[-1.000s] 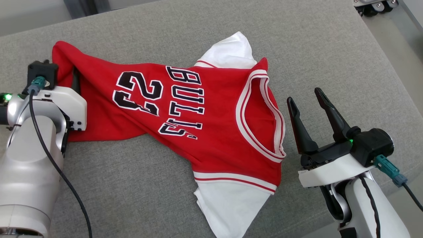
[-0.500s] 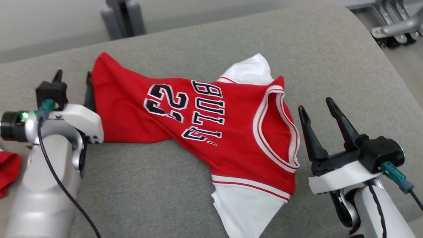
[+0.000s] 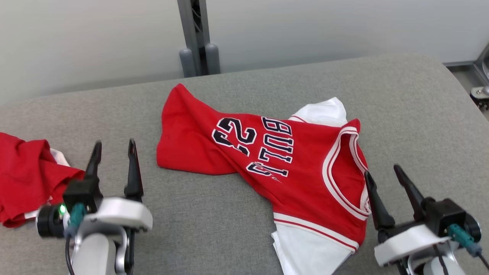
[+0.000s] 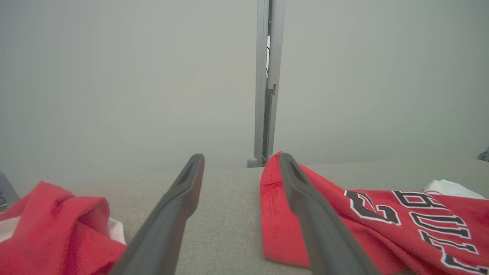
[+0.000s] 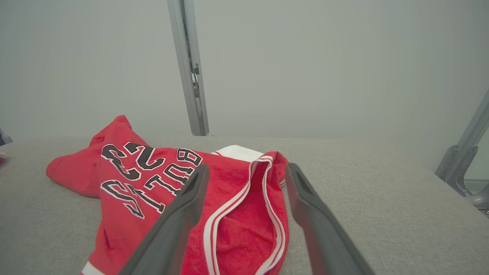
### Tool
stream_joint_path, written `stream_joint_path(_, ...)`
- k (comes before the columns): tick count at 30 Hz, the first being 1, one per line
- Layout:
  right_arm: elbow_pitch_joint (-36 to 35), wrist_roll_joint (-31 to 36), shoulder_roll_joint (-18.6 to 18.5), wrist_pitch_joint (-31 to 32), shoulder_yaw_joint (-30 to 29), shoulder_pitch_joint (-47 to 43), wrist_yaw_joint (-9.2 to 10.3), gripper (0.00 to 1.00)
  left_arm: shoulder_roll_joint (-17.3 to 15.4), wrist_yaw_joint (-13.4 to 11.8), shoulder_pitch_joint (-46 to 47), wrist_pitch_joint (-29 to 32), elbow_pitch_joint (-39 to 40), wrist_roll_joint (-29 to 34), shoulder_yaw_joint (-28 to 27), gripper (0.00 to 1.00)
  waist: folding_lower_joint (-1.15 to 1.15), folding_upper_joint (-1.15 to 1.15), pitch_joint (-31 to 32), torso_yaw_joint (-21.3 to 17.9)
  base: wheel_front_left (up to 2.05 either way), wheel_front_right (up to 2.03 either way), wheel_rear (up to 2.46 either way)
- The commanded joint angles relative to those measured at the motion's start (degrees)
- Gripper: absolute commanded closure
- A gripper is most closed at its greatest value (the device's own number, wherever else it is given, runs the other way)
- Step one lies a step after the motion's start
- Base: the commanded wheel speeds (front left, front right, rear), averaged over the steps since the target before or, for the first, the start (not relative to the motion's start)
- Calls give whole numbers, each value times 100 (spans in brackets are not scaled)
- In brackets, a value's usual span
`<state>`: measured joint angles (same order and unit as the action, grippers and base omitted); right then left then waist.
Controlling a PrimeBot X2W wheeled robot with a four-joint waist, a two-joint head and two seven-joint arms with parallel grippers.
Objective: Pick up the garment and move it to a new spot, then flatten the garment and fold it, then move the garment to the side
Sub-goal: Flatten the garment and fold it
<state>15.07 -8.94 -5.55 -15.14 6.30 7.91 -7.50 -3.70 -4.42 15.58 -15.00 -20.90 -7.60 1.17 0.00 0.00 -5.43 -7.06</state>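
The left gripper [image 3: 114, 143] has let go of the red Bulls jersey [image 3: 301, 179] and backed off, the right gripper [image 3: 382, 170] likewise spread and empty, so flattening looks next.

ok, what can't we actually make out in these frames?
Head view: the second red garment runs off the left edge, so its kind and full shape are unclear.
Head view: the jersey has its near white sleeve cut by the bottom edge, and a crease hides part of the number.
Right wrist view: the bottom edge cuts off part of the collar.
Left wrist view: the jersey runs off the right edge.
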Motion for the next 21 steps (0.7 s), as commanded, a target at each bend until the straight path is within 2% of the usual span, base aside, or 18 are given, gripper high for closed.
stream_joint_path(1, 72, 63, -22, -9, -29, -164, 2, 0, 18, 25, -277, -16, 134, -27, -25, 0, 0, 0, 152, 104, 0, 0, 0)
stream_joint_path(7, 225, 94, 62, -9, -111, -387, 2, 0, 70, -76, -880, -12, 586, -257, 21, 0, 0, 0, 274, 136, 0, 0, 0)
stream_joint_path(13, 342, 107, 122, -9, -192, -425, 2, 0, 68, -177, -987, -12, 696, -323, 210, 0, 0, 0, 291, 143, 0, 0, 0)
stream_joint_path(21, 1335, -71, 204, -9, -249, -291, 2, 0, 68, -188, -859, -12, 610, -295, 316, 0, 0, 0, 183, 142, 0, 0, 0)
